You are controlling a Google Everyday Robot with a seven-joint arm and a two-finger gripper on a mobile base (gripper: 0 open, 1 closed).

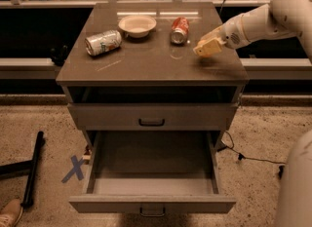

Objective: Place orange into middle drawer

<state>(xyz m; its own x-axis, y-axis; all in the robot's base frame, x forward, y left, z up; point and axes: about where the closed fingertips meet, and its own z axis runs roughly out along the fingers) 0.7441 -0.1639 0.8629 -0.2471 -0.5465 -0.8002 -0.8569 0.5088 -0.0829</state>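
Note:
The orange does not show in the camera view; it is on the cabinet top, hidden by my gripper. My gripper (206, 47) is at the end of the white arm reaching in from the right. It hovers low over the right side of the cabinet top (146, 60), just right of the red can. The middle drawer (152, 167) is pulled out wide open below the shut upper drawer (151, 116), and its inside is bare.
On the top stand a red can (179, 29) lying down, a white bowl (137, 25) and a green-white can (103, 42) on its side. A black bar (33, 167), a blue X mark (74, 168) and a cable (246, 158) are on the floor.

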